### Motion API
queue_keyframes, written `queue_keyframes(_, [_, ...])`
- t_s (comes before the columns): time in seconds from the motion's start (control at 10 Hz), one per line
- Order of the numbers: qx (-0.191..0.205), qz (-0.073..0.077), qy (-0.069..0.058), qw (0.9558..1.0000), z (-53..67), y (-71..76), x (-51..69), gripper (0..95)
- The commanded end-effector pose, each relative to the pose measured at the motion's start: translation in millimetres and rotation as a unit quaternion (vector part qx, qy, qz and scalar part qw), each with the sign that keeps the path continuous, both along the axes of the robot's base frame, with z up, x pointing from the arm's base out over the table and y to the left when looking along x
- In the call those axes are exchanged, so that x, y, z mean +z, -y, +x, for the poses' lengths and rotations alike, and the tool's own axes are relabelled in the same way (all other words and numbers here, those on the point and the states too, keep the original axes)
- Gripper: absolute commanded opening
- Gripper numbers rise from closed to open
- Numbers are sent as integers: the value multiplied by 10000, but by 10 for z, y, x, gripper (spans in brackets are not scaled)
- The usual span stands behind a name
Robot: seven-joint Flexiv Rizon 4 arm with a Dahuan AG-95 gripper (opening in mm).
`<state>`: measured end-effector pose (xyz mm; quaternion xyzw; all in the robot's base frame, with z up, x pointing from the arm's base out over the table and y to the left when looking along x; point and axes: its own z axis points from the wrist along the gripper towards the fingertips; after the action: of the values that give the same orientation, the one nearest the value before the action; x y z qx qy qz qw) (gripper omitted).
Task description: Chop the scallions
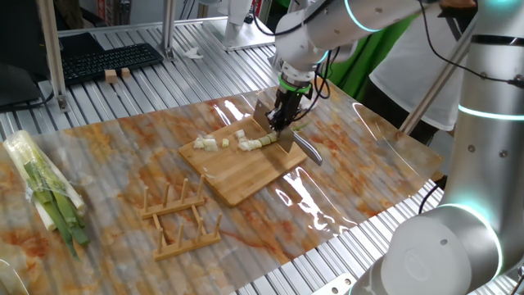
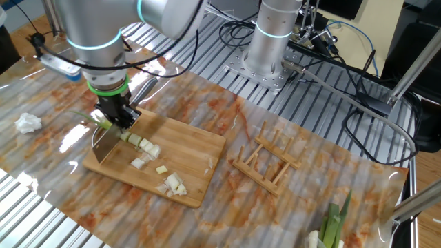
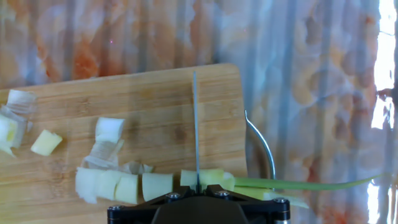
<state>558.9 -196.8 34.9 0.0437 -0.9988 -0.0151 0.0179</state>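
End effector (image 1: 282, 115): mid-frame over the right end of the cutting board (image 1: 237, 176), clamped on a cleaver (image 1: 277, 131) held blade down. In the hand view the blade (image 3: 195, 130) shows edge-on, running up the middle of the frame, its lower end on the scallion stalk (image 3: 273, 185). Scallion: lies crosswise directly under the end effector, at the bottom of the hand view; its thin green end trails right, off the board onto the table (image 3: 311, 93). Cut chunks (image 3: 118, 183): a row just left of the blade, with looser pieces (image 3: 46, 142) further left on the board. Wooden rack (image 1: 182, 215): lower left of the board. Wrapped bundle of green stalks (image 1: 45, 192): far left of the table.
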Motion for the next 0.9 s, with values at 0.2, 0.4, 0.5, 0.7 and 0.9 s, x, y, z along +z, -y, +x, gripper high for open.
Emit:
queue_keyframes(0.2, [-72, -8, -107, 9999, -86, -8, 198, 0])
queue_keyframes(0.4, [-102, -41, -109, 9999, -122, -28, 288, 0])
queue_keyframes(0.5, [-109, -41, -109, 9999, -121, -30, 306, 0])
queue_keyframes(0.7, [-186, -66, -123, 9997, -129, -85, 410, 0])
queue_keyframes(0.9, [-257, -65, -155, 9995, -122, -155, 458, 0])
